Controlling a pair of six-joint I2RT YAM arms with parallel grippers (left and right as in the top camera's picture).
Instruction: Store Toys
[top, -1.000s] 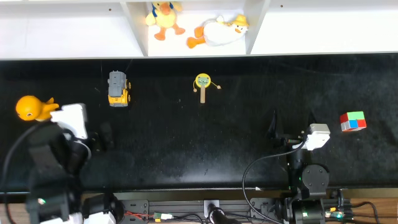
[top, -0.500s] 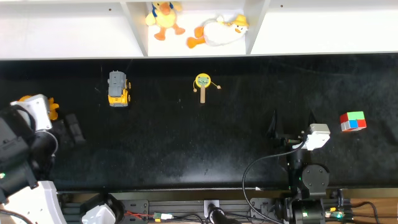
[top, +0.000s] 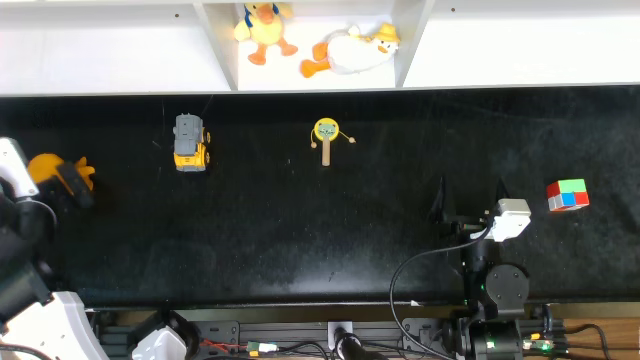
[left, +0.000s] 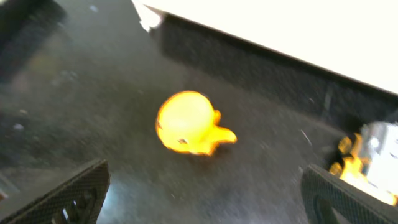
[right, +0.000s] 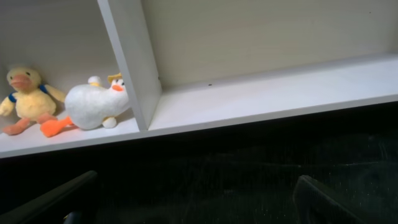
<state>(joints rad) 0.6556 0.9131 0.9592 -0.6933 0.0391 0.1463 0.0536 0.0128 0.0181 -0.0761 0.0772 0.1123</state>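
Observation:
An orange round toy lies at the far left of the black table. My left gripper hovers high above it, open, with the orange toy ahead between the spread fingers and nothing held. A yellow and grey toy truck stands further right, and a small green rattle drum lies mid-table. A coloured cube sits at the right. My right gripper rests open and empty near the front right, facing the shelf.
A white shelf runs along the back. Its middle bay holds a yellow plush duck and a white plush goose. A divider separates that bay from the bare one to its right.
My left arm has swung left across the table, bringing its gripper from near the front left to high above the orange toy. The right arm has not moved.

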